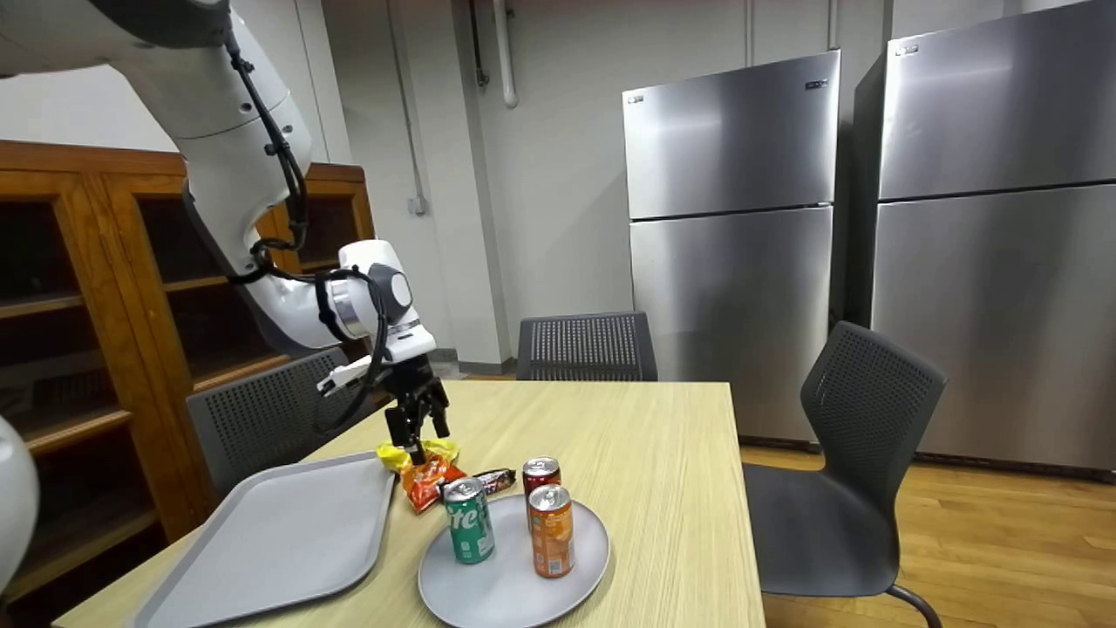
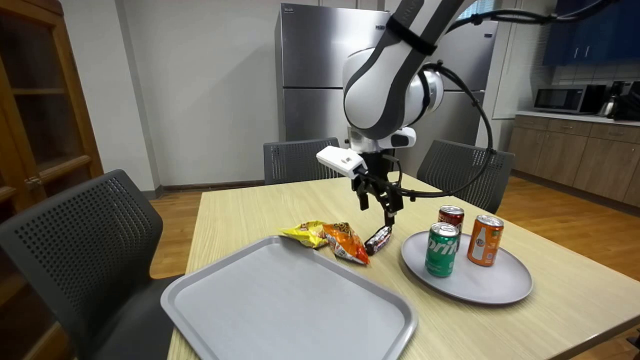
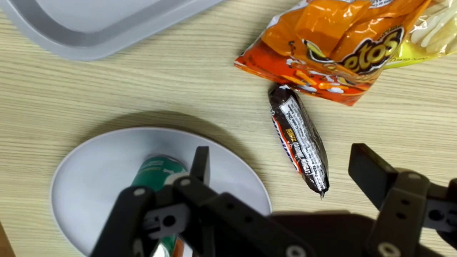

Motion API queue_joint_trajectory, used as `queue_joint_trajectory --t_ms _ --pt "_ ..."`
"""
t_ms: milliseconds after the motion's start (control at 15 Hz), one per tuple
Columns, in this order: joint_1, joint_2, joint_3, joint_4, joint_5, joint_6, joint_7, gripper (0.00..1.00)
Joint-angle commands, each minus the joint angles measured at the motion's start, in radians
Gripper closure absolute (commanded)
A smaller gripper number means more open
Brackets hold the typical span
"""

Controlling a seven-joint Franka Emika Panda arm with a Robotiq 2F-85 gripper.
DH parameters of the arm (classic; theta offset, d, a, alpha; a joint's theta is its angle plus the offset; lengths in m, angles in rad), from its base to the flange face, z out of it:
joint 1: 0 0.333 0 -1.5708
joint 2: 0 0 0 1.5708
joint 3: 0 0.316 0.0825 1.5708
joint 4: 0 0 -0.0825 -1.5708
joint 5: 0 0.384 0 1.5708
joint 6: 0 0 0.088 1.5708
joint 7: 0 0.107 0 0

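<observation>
The room has pale walls (image 1: pixel 558 218), two steel refrigerators (image 1: pixel 732 262) and a wooden cabinet (image 1: pixel 109 253); dark chairs (image 1: pixel 588 349) are placed around the light wooden surface (image 1: pixel 649 488). In both exterior views, the grey tray (image 2: pixel 290 305) lies along the left edge of the surface, which is the cabinet side. The round plate (image 2: pixel 495 286), more toward the right edge, carries a Sprite can (image 2: pixel 442 252), an orange can (image 2: pixel 485 240) and a dark red can (image 2: pixel 454 217).

Between tray and plate, but nearer to the far edge, there is a Snickers bar (image 3: pixel 300 139). One end of it reaches the border of the Cheetos bag (image 3: pixel 332 46), which in the wrist view partly covers the yellow potato chips bag (image 3: pixel 433 39). The tool (image 3: pixel 282 164) is above this place in a released state, with its two fingers (image 3: pixel 373 175) standing well apart. In the wrist view, the Snickers bar lies in the gap between them, its lower end pointing to the tool's body, and on both sides some surface is visible before the finger begins.
</observation>
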Motion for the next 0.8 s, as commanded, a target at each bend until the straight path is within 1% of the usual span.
queue_joint_trajectory --t_ms 0,267,467,533,733 --pt "-0.044 -0.119 0.042 -0.098 0.048 -0.039 -0.074 0.0" --pt "-0.073 -0.191 0.063 -0.151 0.096 -0.089 -0.135 0.0" --pt "-0.103 -0.239 0.095 -0.176 0.183 -0.128 -0.214 0.0" --pt "-0.082 -0.172 0.071 -0.135 0.125 -0.088 -0.147 0.0" --pt "-0.094 -0.204 0.087 -0.152 0.152 -0.108 -0.175 0.0"
